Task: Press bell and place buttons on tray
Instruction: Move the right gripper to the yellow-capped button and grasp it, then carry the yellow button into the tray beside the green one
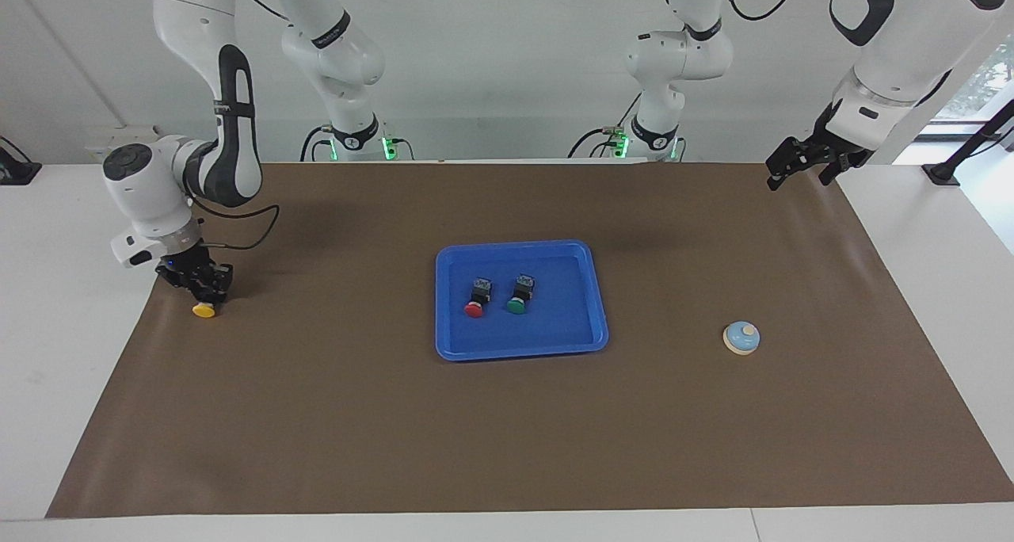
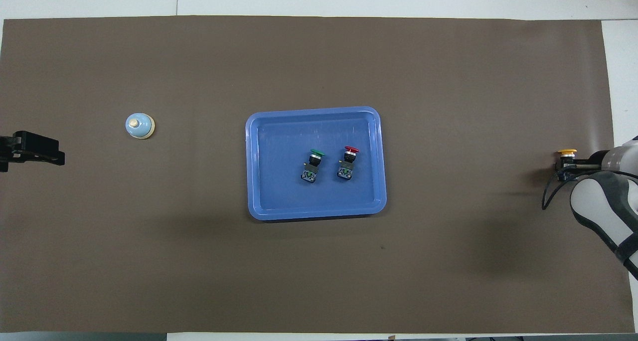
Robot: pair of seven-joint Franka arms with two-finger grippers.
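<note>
The blue tray [image 1: 554, 344] lies mid-table and also shows in the overhead view [image 2: 259, 201]. A red button [image 1: 476, 300] and a green button [image 1: 520, 296] lie in it side by side, as the overhead view shows for the red [image 2: 348, 160] and the green [image 2: 313, 163]. The yellow button [image 1: 204, 310] lies on the mat at the right arm's end. My right gripper [image 1: 207, 290] is down at its black body, and only the yellow cap [image 2: 567, 152] shows. The bell [image 1: 741, 337] stands on the mat toward the left arm's end. My left gripper [image 1: 797, 177] is open and waits, raised over the mat's edge.
A brown mat [image 1: 507, 447] covers most of the white table. The bell [image 2: 139, 125] stands apart from the tray, with bare mat between them. The right arm's cable [image 1: 253, 233] hangs just over the mat beside its gripper.
</note>
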